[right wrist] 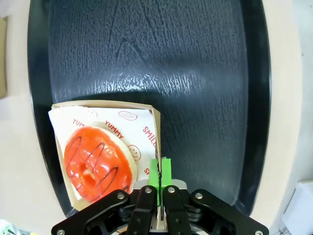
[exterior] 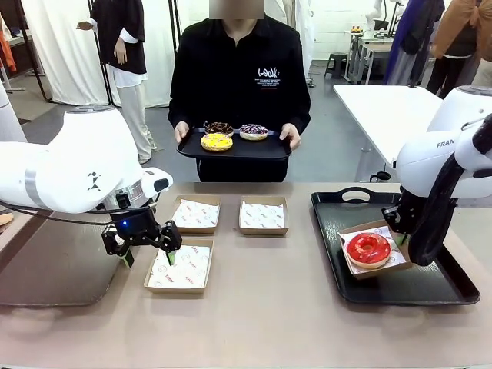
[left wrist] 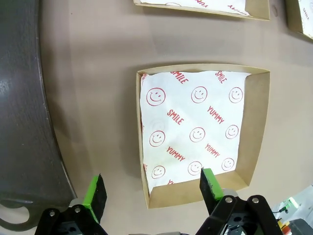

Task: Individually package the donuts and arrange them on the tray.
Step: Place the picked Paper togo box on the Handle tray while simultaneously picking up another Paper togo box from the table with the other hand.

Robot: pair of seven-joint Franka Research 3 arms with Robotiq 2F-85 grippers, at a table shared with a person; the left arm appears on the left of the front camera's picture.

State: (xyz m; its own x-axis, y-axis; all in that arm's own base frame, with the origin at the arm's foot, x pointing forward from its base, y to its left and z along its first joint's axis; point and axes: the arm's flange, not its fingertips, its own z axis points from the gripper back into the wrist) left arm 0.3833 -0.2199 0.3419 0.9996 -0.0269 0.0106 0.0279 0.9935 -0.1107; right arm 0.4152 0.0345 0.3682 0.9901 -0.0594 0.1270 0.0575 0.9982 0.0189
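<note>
Pinching the donut box (right wrist: 156, 128) wall, right gripper (right wrist: 160, 171) is clamped shut to position red donut (right wrist: 98, 164) on tray (right wrist: 195, 73). Left gripper (left wrist: 151, 180) open astride empty box (left wrist: 257, 127) rim, likely to grab it next.

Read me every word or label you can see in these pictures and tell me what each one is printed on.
"SMILE" and "YUMMY", red, with smiley faces: paper liner of the empty box.
"YUMMY" and "SMIL", cut off: second liner, under the red donut.
"FRA", cut off: right arm.
White shirt print on the person: too blurred.
</note>
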